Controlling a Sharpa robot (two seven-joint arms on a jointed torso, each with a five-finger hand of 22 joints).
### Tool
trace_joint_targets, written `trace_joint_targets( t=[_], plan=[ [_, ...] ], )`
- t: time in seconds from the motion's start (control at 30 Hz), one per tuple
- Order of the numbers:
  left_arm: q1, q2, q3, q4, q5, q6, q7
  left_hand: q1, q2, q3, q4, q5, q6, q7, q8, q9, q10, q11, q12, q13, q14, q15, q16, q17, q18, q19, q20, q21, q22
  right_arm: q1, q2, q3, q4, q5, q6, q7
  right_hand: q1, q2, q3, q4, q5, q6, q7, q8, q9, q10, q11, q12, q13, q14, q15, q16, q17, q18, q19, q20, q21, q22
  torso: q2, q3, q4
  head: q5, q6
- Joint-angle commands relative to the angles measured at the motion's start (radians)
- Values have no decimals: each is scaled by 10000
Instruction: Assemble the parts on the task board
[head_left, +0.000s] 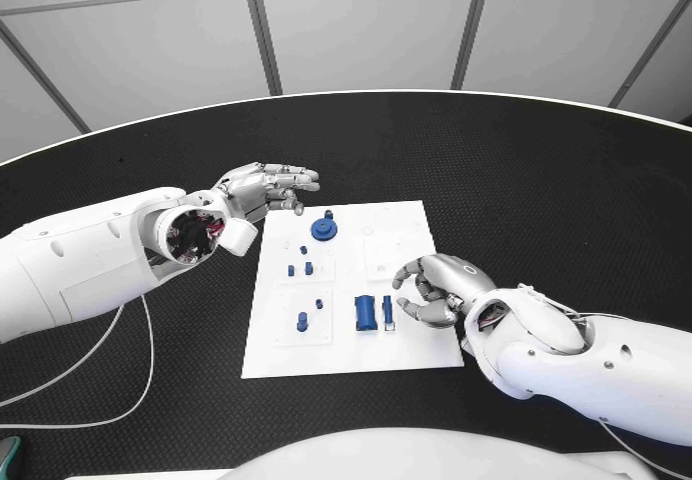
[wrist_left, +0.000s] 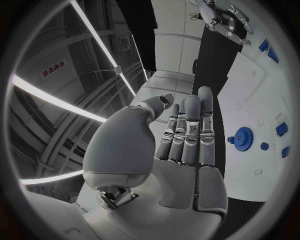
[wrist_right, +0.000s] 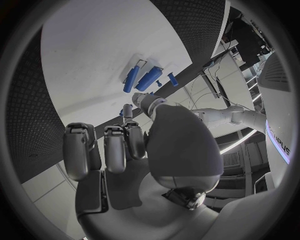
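1. Board (head_left: 346, 345): white plate lying mid-tabletop (head_left: 577, 160), long side running away from the robot.
2. Parts on it: blue gear (head_left: 325, 229) at the far end, apparently seated on a post. Two small pegs (head_left: 299, 268) sit mid-board on the left side, two more pegs (head_left: 302, 322) on the near left. A blue block (head_left: 366, 313) and a thin bar (head_left: 388, 312) lie side by side on the near right.
3. Progress, as a judgement: early to mid. The gear looks placed. The block and bar look loose, lying flat in or over their pockets. Whether the pegs are fully seated can't be told. Several white recesses on the right half look unfilled.
4. Right robot hand (head_left: 437, 290): over the board's right edge, just beside the bar and block, fingers curled toward them. No part visible in it; the wrist view shows the bar (wrist_right: 131, 79) and block (wrist_right: 149, 78) lying free beyond the fingertips. Reads as empty, half-curled, poised for a pick.
5. Left robot hand (head_left: 268, 188): off the board's far-left corner, near the gear but apart from it. The wrist view shows fingers straight and together, palm bare, holding nothing.
6. Likely next target: bar or block, closest to the right robot hand.
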Motion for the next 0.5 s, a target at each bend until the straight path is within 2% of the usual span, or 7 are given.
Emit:
trace_joint_targets(
  t=[0.03,0.07,0.17,0.33,0.5],
  plan=[
    [0,0,0,2,0,0,-1,-7,51,4,48,9,-72,28,48,-14,-80,-9,35,17,-73,27,31,-12,162,9,24,-24,-13,0,77,-1,-108,-6,203,3,202,54,399,-277,947,-94,66,-276,-250,418,103,17,1915,1049,84,27,2633,-64,953,105,25,2515,20,-13,32,-11,-1],
    [0,-2,0,4,0,-2,-2,-7,51,4,48,9,-72,28,48,-14,-80,-9,35,17,-73,27,31,-12,162,9,24,-24,-13,-1,103,-1,-151,27,262,3,303,120,727,-477,1386,-82,65,-387,-380,415,99,25,1916,1049,72,27,2633,-66,956,120,40,2518,22,-14,34,-11,-4],
    [0,-13,0,12,0,-11,-2,3,57,10,55,11,-82,32,48,-16,-91,-6,40,18,-78,29,34,-17,162,12,24,-31,-17,-1,177,-2,-262,176,389,7,248,215,1371,-830,1941,77,48,-547,-618,426,87,58,1924,1049,58,27,2633,-67,957,143,56,2522,28,-16,22,11,-34],
    [0,-17,0,15,0,-11,-4,3,57,10,55,11,-82,32,48,-16,-91,-6,40,18,-78,29,34,-17,162,12,24,-31,-17,-2,286,-4,-361,272,474,29,4,290,1869,-1146,2218,221,46,-691,-830,436,85,78,1924,1049,44,27,2633,-69,958,137,75,2525,16,2,-1,45,-55],
    [0,-16,0,16,0,-8,-6,3,57,10,55,11,-82,32,48,-16,-91,-6,40,18,-78,29,34,-17,162,12,24,-31,-17,-2,345,-4,-384,299,503,60,-167,356,2141,-1352,2369,363,32,-745,-946,447,78,97,1926,1049,19,27,2633,-71,960,125,90,2528,12,-3,-7,51,-70]
  ],
)
